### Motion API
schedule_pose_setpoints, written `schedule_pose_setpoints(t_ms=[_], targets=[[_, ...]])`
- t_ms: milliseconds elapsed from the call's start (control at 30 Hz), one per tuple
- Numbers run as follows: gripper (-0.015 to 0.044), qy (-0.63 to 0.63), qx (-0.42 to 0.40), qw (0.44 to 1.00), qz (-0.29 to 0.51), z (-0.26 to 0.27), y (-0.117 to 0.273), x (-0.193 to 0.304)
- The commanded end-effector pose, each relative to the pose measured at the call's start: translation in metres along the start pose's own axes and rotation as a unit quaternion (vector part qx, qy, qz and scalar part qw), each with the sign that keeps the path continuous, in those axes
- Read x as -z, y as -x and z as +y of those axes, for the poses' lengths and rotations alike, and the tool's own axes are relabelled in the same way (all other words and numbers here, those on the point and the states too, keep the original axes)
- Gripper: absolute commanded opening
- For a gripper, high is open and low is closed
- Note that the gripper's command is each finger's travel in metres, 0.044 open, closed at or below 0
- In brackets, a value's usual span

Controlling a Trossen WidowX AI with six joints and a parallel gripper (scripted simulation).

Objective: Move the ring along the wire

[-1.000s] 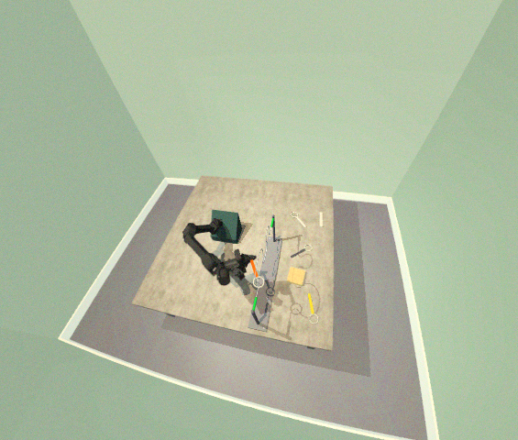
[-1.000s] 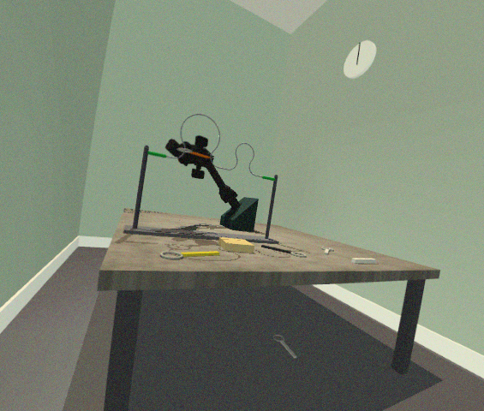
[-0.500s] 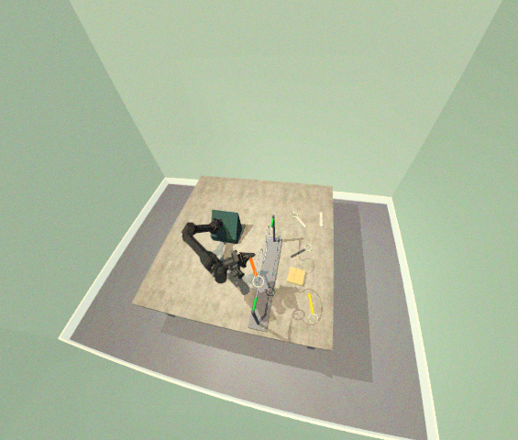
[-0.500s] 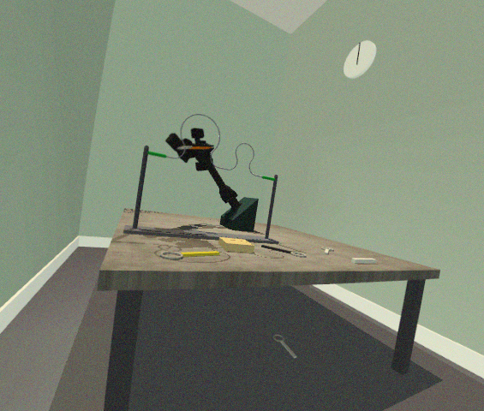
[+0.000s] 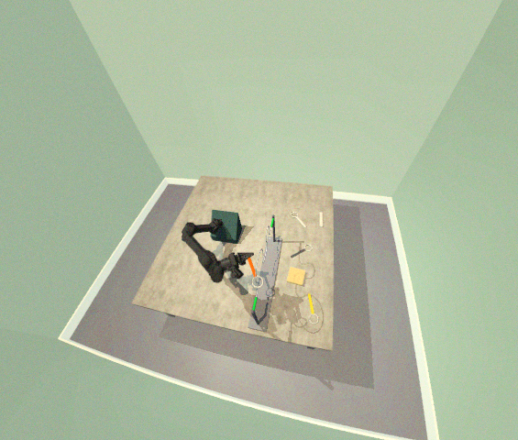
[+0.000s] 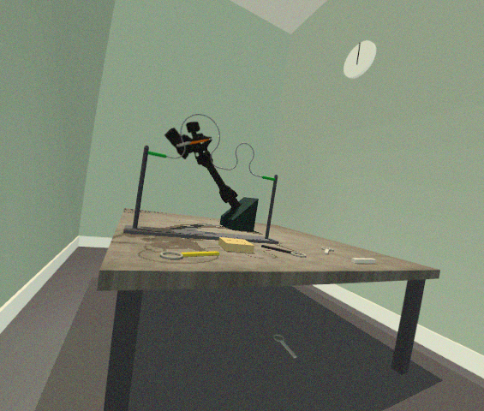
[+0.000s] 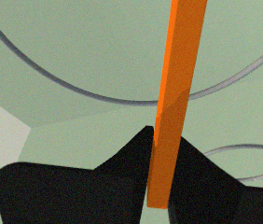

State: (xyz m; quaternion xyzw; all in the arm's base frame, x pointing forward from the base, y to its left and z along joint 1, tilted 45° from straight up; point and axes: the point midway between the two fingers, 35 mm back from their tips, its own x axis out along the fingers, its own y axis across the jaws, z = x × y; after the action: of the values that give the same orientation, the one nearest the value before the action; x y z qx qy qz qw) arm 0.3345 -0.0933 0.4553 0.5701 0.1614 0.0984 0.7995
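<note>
My gripper is shut on the free end of the orange handle. In the exterior view the handle lies almost level, its ring toward the left and seen nearly edge-on at the lower left of the wire's big loop. The ring is past the inner end of the left green part. The other green part is far off. The grey wire passes behind the handle in the wrist view. The ring is outside that view; its exact clearance cannot be told.
The left post and right post stand on a long grey base. A smaller wire hump is near the right post. A yellow block, a yellow-handled ring and a dark-handled one lie beyond the base.
</note>
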Motion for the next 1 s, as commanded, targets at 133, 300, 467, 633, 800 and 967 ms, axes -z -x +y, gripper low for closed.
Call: schedule_pose_setpoints(t_ms=[133,300,467,633,800,967], targets=[[-0.015,-0.011,-0.009,1.0,0.002,0.013,0.0009,-0.0008],[-0.015,-0.004,-0.005,1.0,0.002,0.016,0.0011,-0.0011],[-0.015,0.008,0.003,1.0,0.002,0.0167,0.0012,-0.0012],[-0.015,0.03,0.015,0.999,0.003,0.0162,0.0012,-0.0013],[-0.015,0.054,0.03,0.998,0.003,0.0148,0.0013,-0.0015],[-0.015,0.08,0.045,0.996,0.003,0.013,0.0014,-0.0017]])
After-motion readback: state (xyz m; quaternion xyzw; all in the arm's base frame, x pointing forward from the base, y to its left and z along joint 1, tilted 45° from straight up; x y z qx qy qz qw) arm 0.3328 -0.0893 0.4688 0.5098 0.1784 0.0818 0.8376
